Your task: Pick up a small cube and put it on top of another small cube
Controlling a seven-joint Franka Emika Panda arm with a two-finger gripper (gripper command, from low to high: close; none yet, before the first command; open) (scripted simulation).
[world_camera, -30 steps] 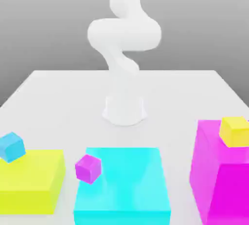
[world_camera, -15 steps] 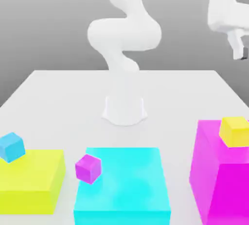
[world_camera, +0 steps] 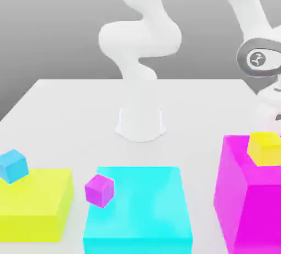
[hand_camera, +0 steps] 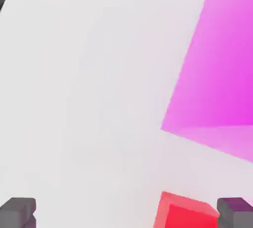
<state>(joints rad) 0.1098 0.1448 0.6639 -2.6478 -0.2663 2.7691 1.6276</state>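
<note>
- Small yellow cube [world_camera: 265, 148]: sits on top of the magenta block [world_camera: 247, 198], near that block's far edge, at the exterior view's right.
- Small red cube [hand_camera: 185, 211]: seen in the hand view on the white table [world_camera: 77, 115], just beside the magenta block's [hand_camera: 217, 69] side face and close to 1 dark fingertip [hand_camera: 236, 212].
- Small magenta cube [world_camera: 100, 190]: tilted on 1 corner, at the near-left edge of the cyan block [world_camera: 142, 203], overlapping the gap between it and the yellow-green block [world_camera: 38, 200].
- Small blue cube [world_camera: 13, 165]: tilted, at the far-left corner of the yellow-green block.
- Gripper [hand_camera: 126, 213]: its 2 dark fingertips stand wide apart at opposite sides of the hand view, with bare table and the red cube between them; nothing is gripped.
- Arm: the white wrist [world_camera: 258, 58] hangs above the magenta block at the exterior view's right, behind and above the yellow cube; the base [world_camera: 141, 122] stands on the table's centre, beyond the 3 large blocks.
- Large blocks: 3 in a row along the near edge; yellow-green lowest, at the exterior view's left, cyan in the middle, magenta tallest.
</note>
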